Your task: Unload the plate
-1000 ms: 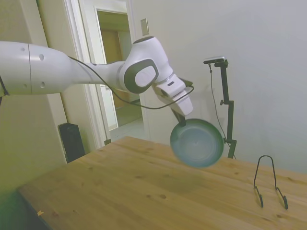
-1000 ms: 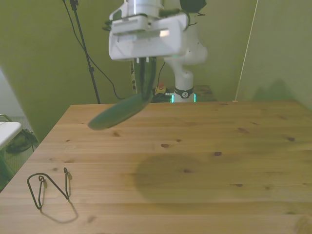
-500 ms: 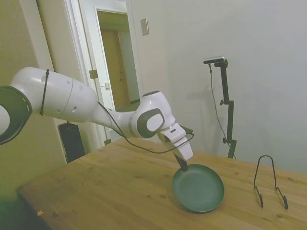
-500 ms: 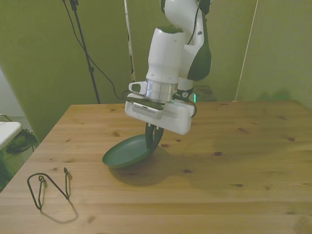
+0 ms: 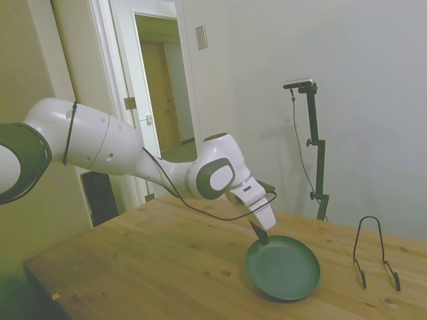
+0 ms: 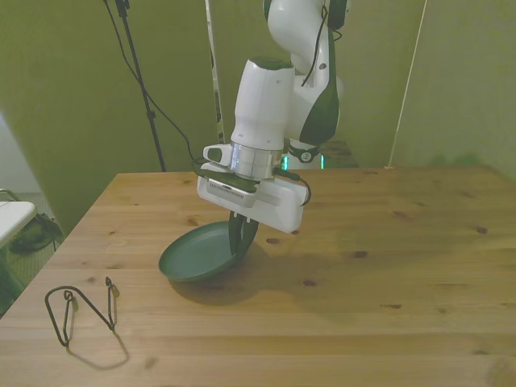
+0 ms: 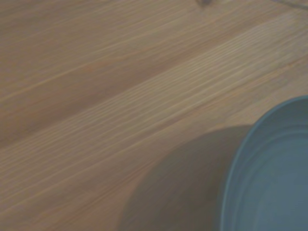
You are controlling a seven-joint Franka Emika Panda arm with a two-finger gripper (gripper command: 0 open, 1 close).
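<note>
Plate [image 5: 283, 269] off wire stand [image 5: 375, 252], low over table [image 5: 153, 260], rim pinched in gripper [image 6: 241, 236]. Left: set flat, let go, back away.

The plate [image 5: 283, 267] is no longer swinging high in the air: it sits low at the table [image 5: 147, 267], nearly flat, pinched at its rim by the gripper [image 5: 261, 237]. The arm is bent down, shifted slightly toward the wire stand [image 5: 375, 252].
</note>
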